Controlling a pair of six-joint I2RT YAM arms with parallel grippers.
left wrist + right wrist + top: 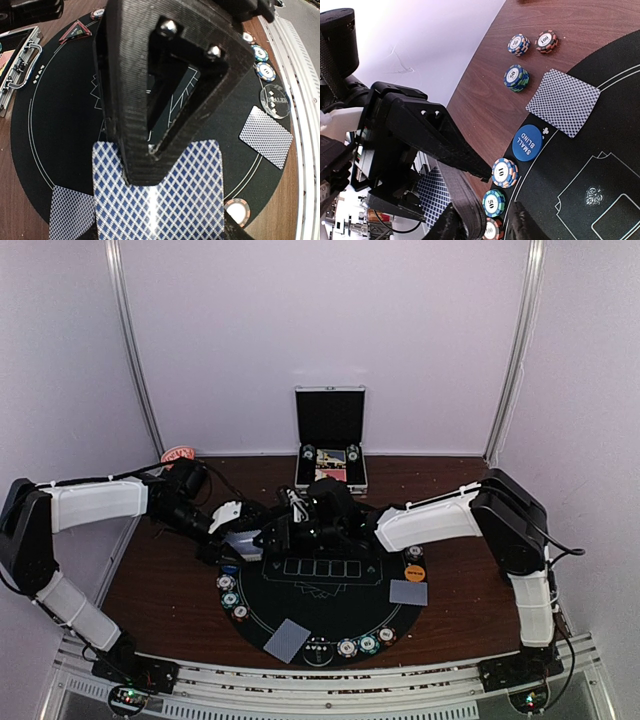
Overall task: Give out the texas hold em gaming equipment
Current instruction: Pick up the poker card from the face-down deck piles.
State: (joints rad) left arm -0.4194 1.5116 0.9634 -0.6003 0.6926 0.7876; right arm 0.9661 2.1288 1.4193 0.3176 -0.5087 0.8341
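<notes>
A deck of blue-diamond-backed playing cards (165, 200) hangs above the far edge of the round black mat (320, 615), with my left gripper (160, 233) shut on its sides. My right gripper (482, 222) straddles the deck's edge (462, 195). One of its fingers (135, 100) lies on the top card; the other stands apart from the deck, so the jaws are open. Face-down cards (288, 640) (408, 592) lie on the mat. Striped chips (504, 172) (494, 202) line its rim beside a blue small-blind disc (527, 142). An orange disc (414, 573) sits at the right.
An open silver metal case (331, 440) stands at the back centre. More chips (516, 77) rest on the wood by another card (563, 102). A clear dealer disc (276, 100) lies at the mat's near rim. A red round object (178, 454) sits at the back left.
</notes>
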